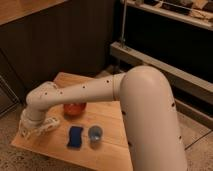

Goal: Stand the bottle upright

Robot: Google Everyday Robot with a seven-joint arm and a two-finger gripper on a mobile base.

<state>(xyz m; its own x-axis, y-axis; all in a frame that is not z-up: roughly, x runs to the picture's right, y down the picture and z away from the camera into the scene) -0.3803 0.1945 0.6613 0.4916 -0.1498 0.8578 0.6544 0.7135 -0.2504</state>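
The wooden table (107, 120) stands on a speckled floor (197, 132), with a dark panelled wall (60, 45) close behind and a metal rack (165, 56) to the right. Open wood shows along its front edge. The big white arm (145, 115) rises at the right side, reaches left across the top and bends down. That sets the gripper (34, 127) low at the left edge. The bottle (52, 123) seems to lie there on its side, right at the gripper. Whether it is gripped I cannot tell. A red bowl (74, 108) sits half under the arm, its inside hidden. A blue sponge (75, 136) and a blue-grey cup (95, 133) sit side by side near the front.
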